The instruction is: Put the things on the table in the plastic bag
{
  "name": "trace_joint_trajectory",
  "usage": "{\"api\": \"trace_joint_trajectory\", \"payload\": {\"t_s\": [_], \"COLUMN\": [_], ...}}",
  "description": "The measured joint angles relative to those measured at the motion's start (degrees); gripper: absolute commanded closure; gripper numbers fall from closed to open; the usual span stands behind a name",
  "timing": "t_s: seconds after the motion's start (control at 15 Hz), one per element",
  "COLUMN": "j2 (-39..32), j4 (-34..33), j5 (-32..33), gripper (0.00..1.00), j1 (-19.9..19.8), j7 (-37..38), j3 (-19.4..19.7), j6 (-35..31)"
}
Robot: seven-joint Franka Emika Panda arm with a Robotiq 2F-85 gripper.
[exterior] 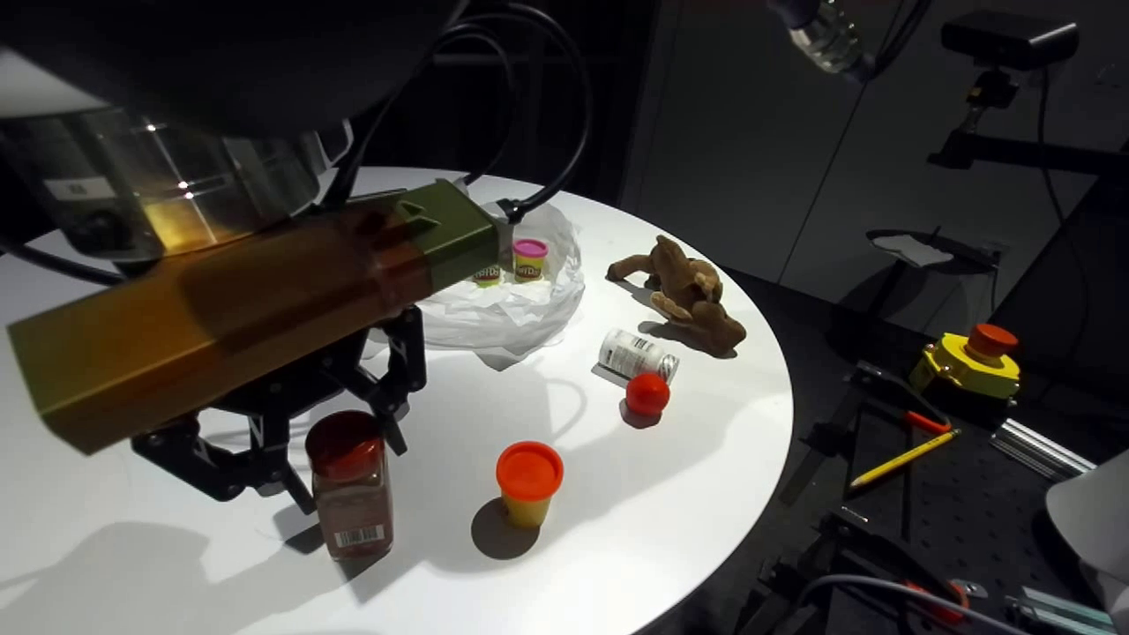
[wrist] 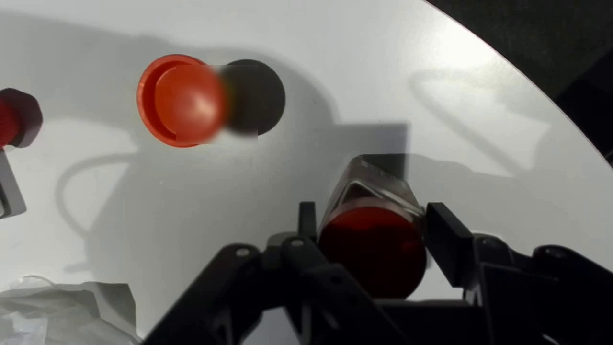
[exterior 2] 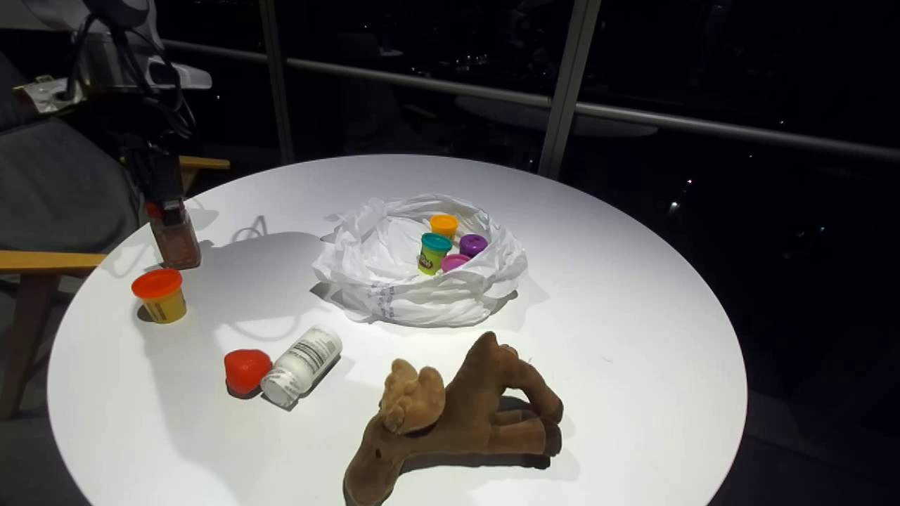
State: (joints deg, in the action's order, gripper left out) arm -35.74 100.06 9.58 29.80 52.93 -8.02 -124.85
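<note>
While a bagged jar [exterior: 529, 261] reads "Play-Doh", the hand [exterior: 355, 477] straddles the barcoded jar [exterior: 353, 498], grip unclear.

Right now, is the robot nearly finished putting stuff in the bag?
About halfway. Done: the teal-lidded jar, orange-lidded jar, purple-lidded jar and pink-lidded jar sit inside the plastic bag. In progress: the gripper straddles the tall brown jar, standing on the table; I can't tell whether it's gripped yet. Left: the small red-lidded jar, red rounded thing, white bottle and brown plush animal are outside the bag.
</note>
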Motion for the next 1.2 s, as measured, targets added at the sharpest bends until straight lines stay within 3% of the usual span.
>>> {"api": "trace_joint_trajectory", "payload": {"t_s": [0.67,1.2], "j2": [1.53,12.18], "j4": [0.05,3.49], "j5": [-1.25,-10.06], "gripper": [0.73,0.73], "j1": [-1.05,-13.00], "j7": [0.37,-2.75], "j3": [0.45,2.24], "j6": [0.97,-0.46]}}
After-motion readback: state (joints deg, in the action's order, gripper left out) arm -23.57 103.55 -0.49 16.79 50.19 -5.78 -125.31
